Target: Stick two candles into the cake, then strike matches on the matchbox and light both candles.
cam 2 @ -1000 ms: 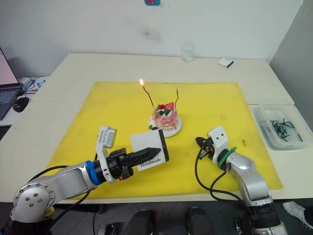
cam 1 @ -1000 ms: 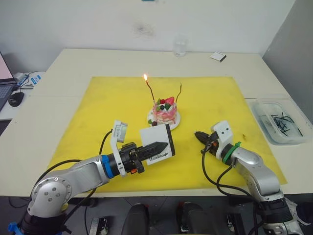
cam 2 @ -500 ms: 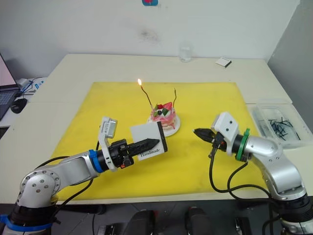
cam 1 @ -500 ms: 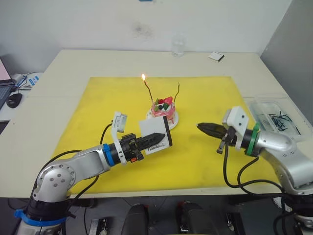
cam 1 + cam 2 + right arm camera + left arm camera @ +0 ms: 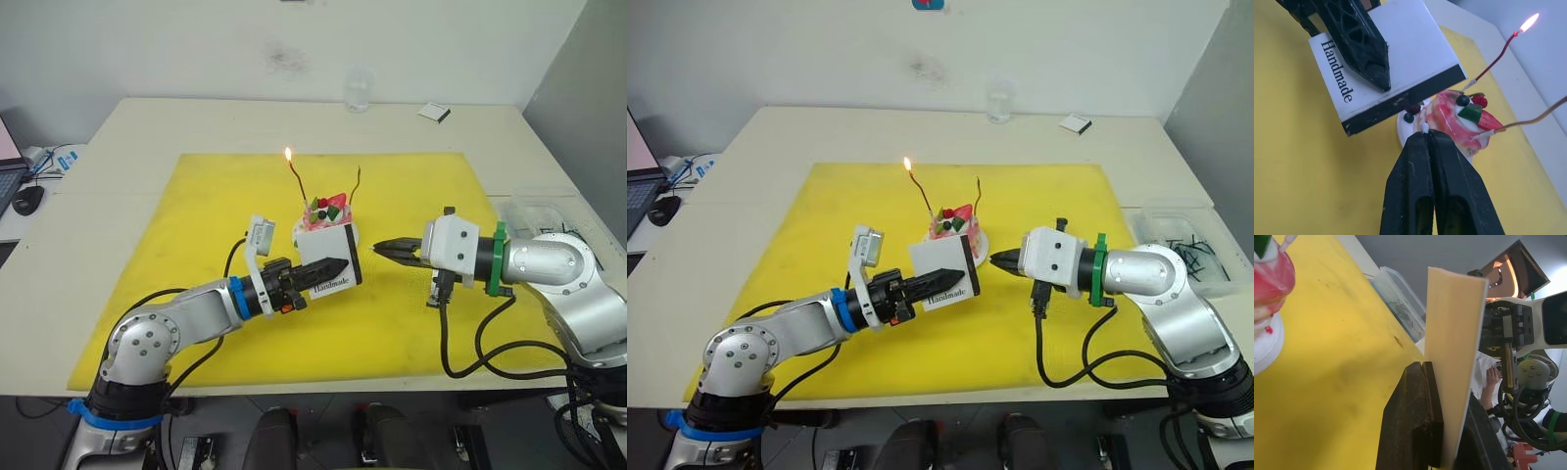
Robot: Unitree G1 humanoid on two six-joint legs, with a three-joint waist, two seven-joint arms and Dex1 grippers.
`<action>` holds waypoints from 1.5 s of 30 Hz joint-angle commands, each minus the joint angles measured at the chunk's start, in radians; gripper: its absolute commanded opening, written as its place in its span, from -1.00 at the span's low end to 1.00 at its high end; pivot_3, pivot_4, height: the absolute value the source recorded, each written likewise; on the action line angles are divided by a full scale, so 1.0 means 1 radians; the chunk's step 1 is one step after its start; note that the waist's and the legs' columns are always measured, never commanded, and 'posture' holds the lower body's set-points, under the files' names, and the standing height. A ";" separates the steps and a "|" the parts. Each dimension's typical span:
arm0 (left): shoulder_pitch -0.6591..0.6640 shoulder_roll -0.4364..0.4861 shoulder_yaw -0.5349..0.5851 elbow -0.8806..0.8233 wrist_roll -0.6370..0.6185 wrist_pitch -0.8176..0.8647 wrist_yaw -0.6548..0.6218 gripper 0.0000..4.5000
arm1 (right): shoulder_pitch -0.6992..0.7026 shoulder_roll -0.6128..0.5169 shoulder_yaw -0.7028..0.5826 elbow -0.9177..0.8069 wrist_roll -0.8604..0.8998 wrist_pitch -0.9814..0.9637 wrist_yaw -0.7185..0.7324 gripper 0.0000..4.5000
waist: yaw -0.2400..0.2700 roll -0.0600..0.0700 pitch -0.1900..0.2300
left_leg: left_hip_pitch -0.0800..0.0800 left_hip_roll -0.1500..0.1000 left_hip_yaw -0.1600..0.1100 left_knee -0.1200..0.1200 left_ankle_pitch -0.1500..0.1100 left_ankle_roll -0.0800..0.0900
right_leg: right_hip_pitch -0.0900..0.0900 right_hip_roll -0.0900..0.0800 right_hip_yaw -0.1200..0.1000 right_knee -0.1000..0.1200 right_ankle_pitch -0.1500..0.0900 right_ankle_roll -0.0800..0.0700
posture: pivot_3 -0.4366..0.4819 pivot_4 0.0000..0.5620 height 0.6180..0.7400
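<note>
surface: pale cream surface [image 5: 118, 211] fills the middle of the frame, meeting a plain white wall along the top
mat: yellow mat [image 5: 196, 245] spread over the centre of the surface
cake: cake [image 5: 327, 211] on its white plate at the mat's centre, just behind the matchbox
candles: two candles stand in the cake; the left one [image 5: 297, 182] carries a flame at its tip, the right one [image 5: 358, 182] is unlit
left gripper: left gripper [image 5: 328, 267], centre of the frame, pinches the matchbox [image 5: 328, 262] and holds it upright, dark strip towards the right gripper
right gripper: right gripper [image 5: 383, 248], right of centre, fingers pressed together, tips close beside the matchbox's strip; a tiny pale tip shows between them in the right wrist view, too small to identify
matches: dark matches [image 5: 558, 236] lie in a clear tray [image 5: 519, 211] at the right edge
far edge: a clear glass [image 5: 357, 93] at top centre, a small white-and-dark box [image 5: 434, 113] to its right
left edge: a laptop corner and a mouse [image 5: 30, 198]
</note>
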 commanded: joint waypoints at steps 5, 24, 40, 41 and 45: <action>-0.035 -0.029 0.000 0.009 0.022 0.020 -0.033 -1.00 | -0.046 0.009 0.010 -0.033 -0.014 -0.026 0.019 -0.99 | 0.000 0.000 0.000 | 0.000 0.000 0.000 0.000 0.000 0.000 | 0.000 0.000 0.000 0.000 0.000 0.000 | -0.05 -0.47 1.00; -0.027 -0.040 0.023 -0.010 0.013 0.044 -0.022 -1.00 | -0.055 0.011 0.025 -0.008 -0.039 -0.027 0.031 -0.99 | 0.000 0.000 0.000 | 0.000 0.000 0.000 0.000 0.000 0.000 | 0.000 0.000 0.000 0.000 0.000 0.000 | -0.05 -0.47 1.00; -0.041 -0.047 0.023 0.009 0.021 0.046 -0.034 -1.00 | -0.073 0.016 0.052 0.025 -0.061 -0.032 0.042 -0.99 | 0.000 0.000 0.000 | 0.000 0.000 0.000 0.000 0.000 0.000 | 0.000 0.000 0.000 0.000 0.000 0.000 | -0.05 -0.47 1.00; -0.041 -0.046 0.023 0.008 0.022 0.046 -0.035 -1.00 | -0.070 0.016 0.053 0.022 -0.063 -0.034 0.043 -0.99 | 0.000 0.000 0.000 | 0.000 0.000 0.000 0.000 0.000 0.000 | 0.000 0.000 0.000 0.000 0.000 0.000 | -0.05 -0.47 1.00; -0.051 -0.050 0.021 -0.005 0.023 0.042 -0.047 -1.00 | -0.045 0.008 0.073 0.007 -0.084 -0.042 0.048 -0.99 | 0.000 0.000 0.000 | 0.000 0.000 0.000 0.000 0.000 0.000 | 0.000 0.000 0.000 0.000 0.000 0.000 | -0.05 -0.47 1.00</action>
